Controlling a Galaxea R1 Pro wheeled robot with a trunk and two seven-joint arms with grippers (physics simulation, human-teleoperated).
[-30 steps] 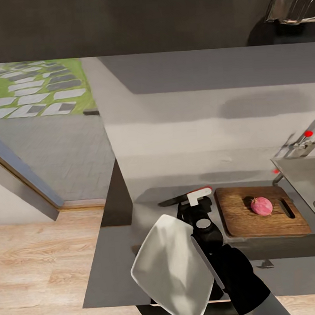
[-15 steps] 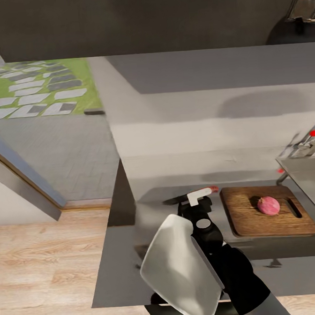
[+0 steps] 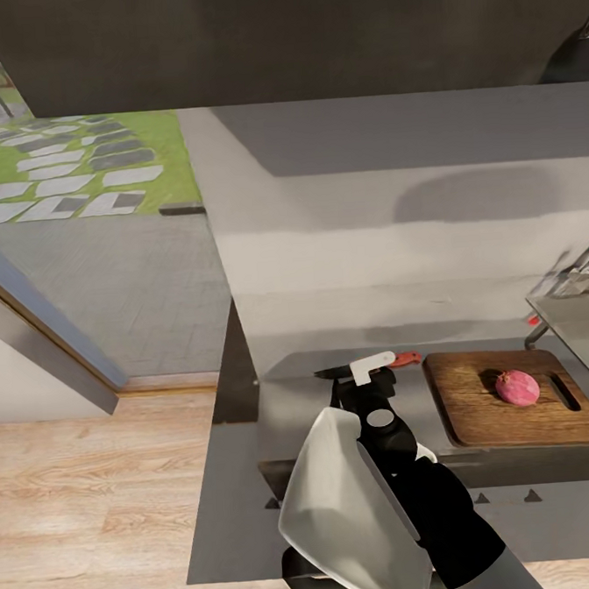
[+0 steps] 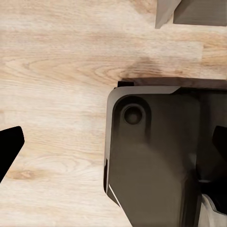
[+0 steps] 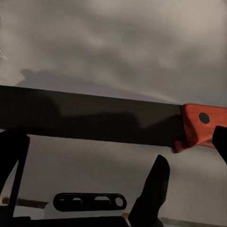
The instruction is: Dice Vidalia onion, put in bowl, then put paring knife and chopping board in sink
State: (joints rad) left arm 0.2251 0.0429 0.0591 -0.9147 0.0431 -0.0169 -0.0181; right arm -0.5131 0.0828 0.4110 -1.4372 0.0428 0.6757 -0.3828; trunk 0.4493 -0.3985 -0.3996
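On the countertop (image 3: pixel 311 399): chopping board (image 3: pixel 513 402) beside the sink (image 3: pixel 587 327).
Onion (image 3: pixel 516 388): resting on the board.
Right gripper (image 3: pixel 364 379): open over the paring knife (image 5: pixel 94 116), which lies on the counter.
Left gripper (image 4: pixel 113 151): fingers spread, holding nothing, over the wooden floor (image 4: pixel 52 71).

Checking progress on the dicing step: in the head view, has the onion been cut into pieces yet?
No. The onion sits whole and round on the chopping board, while the paring knife is off the board, beside its left edge.

Glossy black right arm (image 3: pixel 451 516), pale grey shell, round grey cap.
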